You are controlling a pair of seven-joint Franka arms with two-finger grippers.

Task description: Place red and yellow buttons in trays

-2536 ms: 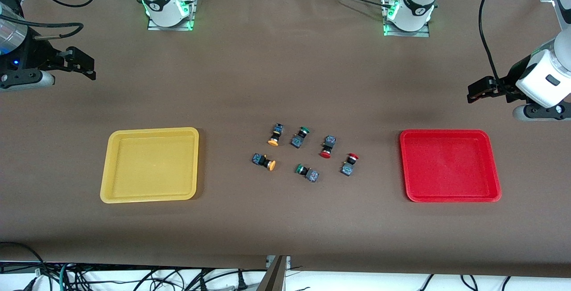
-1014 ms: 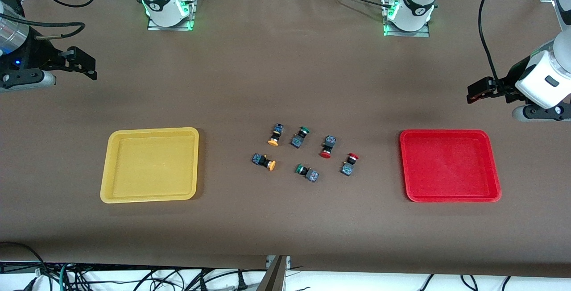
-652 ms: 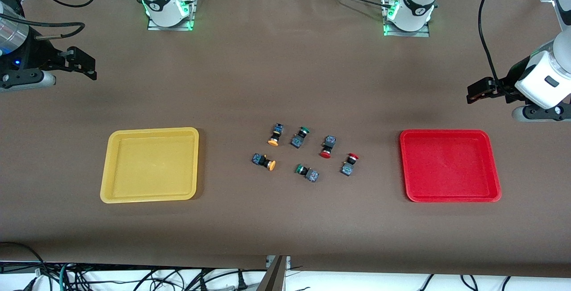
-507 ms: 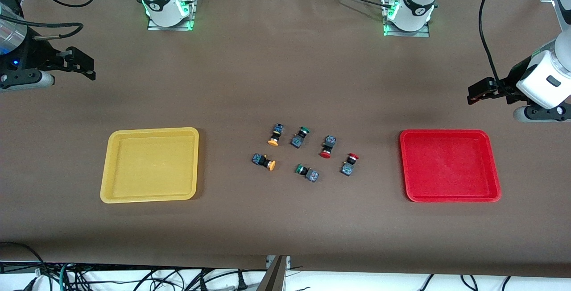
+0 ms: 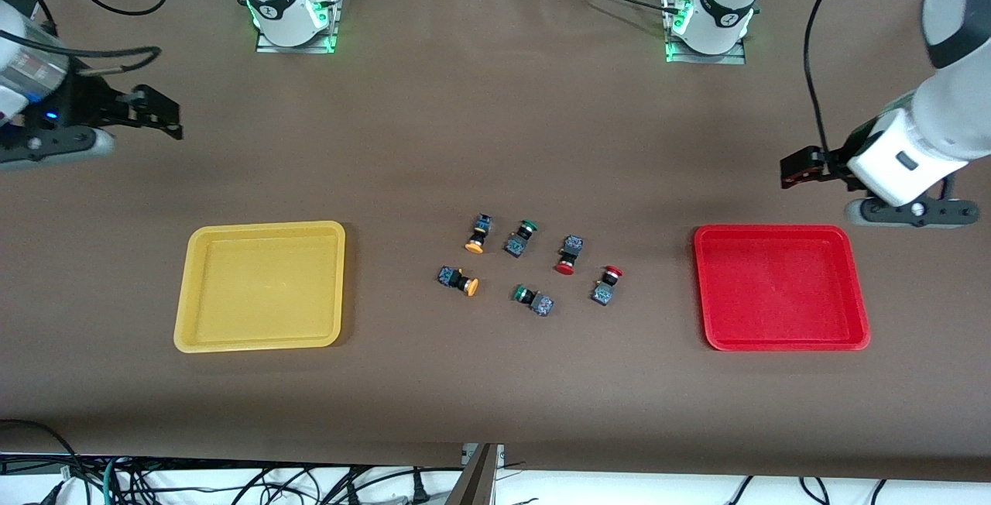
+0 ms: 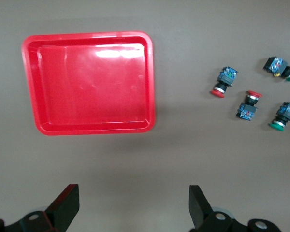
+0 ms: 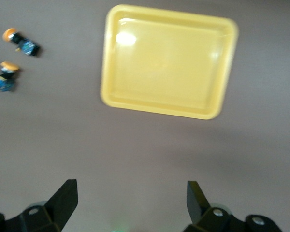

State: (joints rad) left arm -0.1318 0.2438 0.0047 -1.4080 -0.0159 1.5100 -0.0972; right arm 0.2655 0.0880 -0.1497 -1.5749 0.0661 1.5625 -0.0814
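Observation:
Two yellow-capped buttons [image 5: 477,234] [image 5: 458,280] and two red-capped buttons [image 5: 569,253] [image 5: 606,285] lie loose on the table's middle, between the yellow tray [image 5: 263,288] and the red tray [image 5: 780,288]. Both trays hold nothing. My left gripper [image 5: 797,168] hangs open over bare tabletop just off the red tray's [image 6: 89,82] rim; its wrist view also shows the red buttons [image 6: 223,81] [image 6: 248,105]. My right gripper [image 5: 162,114] hangs open over bare tabletop near the right arm's end; its wrist view shows the yellow tray [image 7: 166,60] and the yellow buttons [image 7: 21,42] [image 7: 6,76].
Two green-capped buttons [image 5: 522,237] [image 5: 533,299] lie among the red and yellow ones, close to them. The arm bases [image 5: 290,13] [image 5: 708,25] stand along the table's edge farthest from the front camera. Cables hang below the nearest table edge.
Both arms have swung inward over the table. The left gripper has come toward the red tray's corner, the right gripper a little toward the middle. Buttons and trays have not moved.

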